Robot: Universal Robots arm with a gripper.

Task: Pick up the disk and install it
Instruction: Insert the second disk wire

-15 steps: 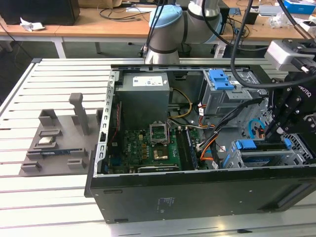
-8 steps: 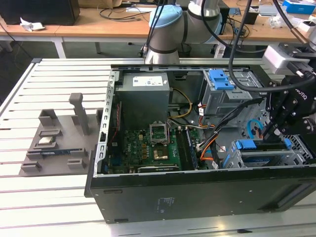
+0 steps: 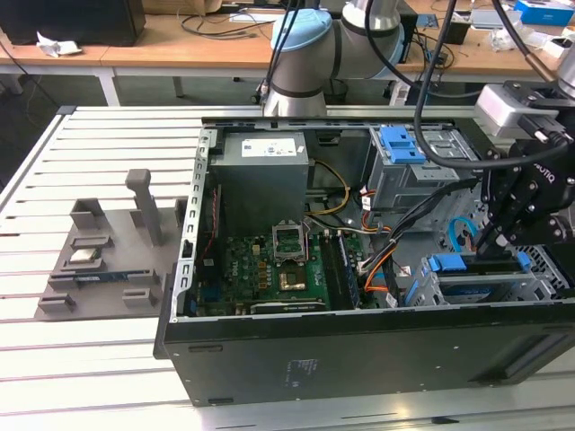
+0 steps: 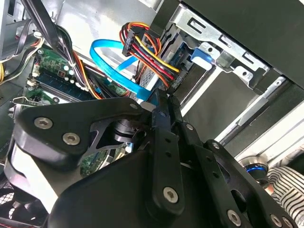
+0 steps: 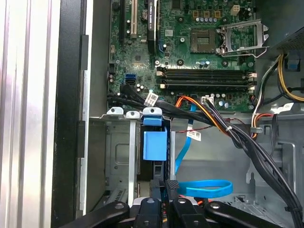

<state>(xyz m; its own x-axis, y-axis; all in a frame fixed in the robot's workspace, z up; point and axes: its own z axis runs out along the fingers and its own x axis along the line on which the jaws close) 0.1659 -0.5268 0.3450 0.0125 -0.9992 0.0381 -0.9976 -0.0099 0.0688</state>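
Observation:
The disk [image 3: 473,264] stands edge-on in the drive cage [image 3: 539,285] at the exterior view's right end of the open PC case, its blue caddy [image 5: 155,145] showing between the cage rails. My gripper [image 3: 490,241] hangs right over the disk's end. Its black fingers [image 5: 172,189] are almost shut. In the second wrist view the gripper [image 4: 164,102] points at the cage, beside the bundle of coloured power wires [image 4: 147,47]. I cannot tell whether the fingertips touch the disk.
A grey power-supply box [image 3: 265,157] and the green motherboard [image 3: 287,269] fill the case's middle. A lone blue bracket [image 3: 402,144] sits in the upper bay. A blue flat cable [image 5: 204,188] and black cable bundles [image 5: 237,137] run close to the gripper. A grey fixture [image 3: 99,251] lies on the slatted table.

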